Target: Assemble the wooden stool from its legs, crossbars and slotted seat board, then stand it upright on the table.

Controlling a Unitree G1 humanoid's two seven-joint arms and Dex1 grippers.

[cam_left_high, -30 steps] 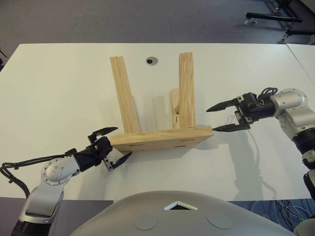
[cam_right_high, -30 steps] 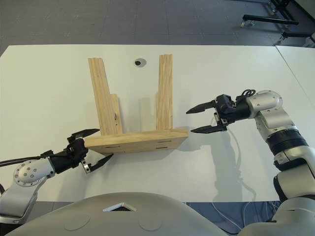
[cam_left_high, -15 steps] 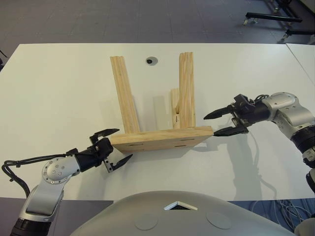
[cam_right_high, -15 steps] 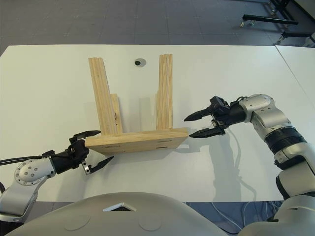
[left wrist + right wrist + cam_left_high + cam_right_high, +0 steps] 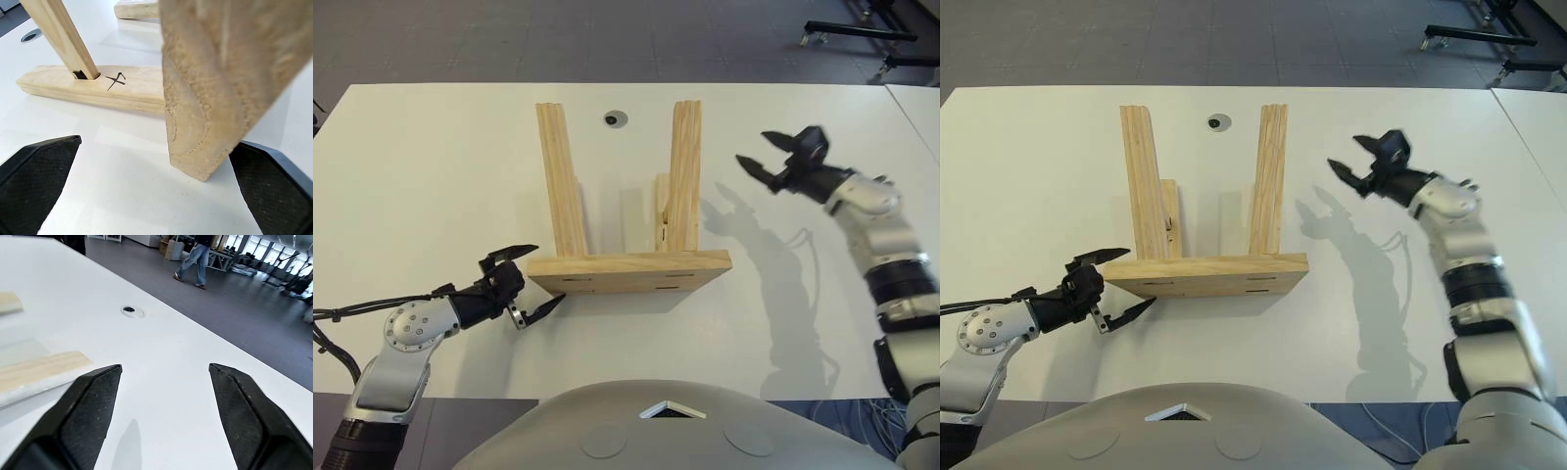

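The wooden stool lies on its side on the white table (image 5: 431,176). Its seat board (image 5: 631,271) stands on edge nearest me, and two long legs (image 5: 560,181) (image 5: 683,176) run away from it. A shorter piece (image 5: 661,211) shows beside the right leg. My left gripper (image 5: 546,277) is open and straddles the board's left end. In the left wrist view the board's corner (image 5: 210,88) sits between the black fingers (image 5: 34,181). My right gripper (image 5: 753,147) is open with nothing in it, raised above the table to the right of the right leg.
A round cable hole (image 5: 615,119) sits in the table beyond the legs' ends. A second table (image 5: 920,103) adjoins at the right. Black metal frames (image 5: 857,34) stand on the floor behind. Bare tabletop lies to the left and right of the stool.
My right gripper has lifted off the seat board's right end and swung up and away from me. The board now lies level rather than slanted. The left gripper stays open at the left end.
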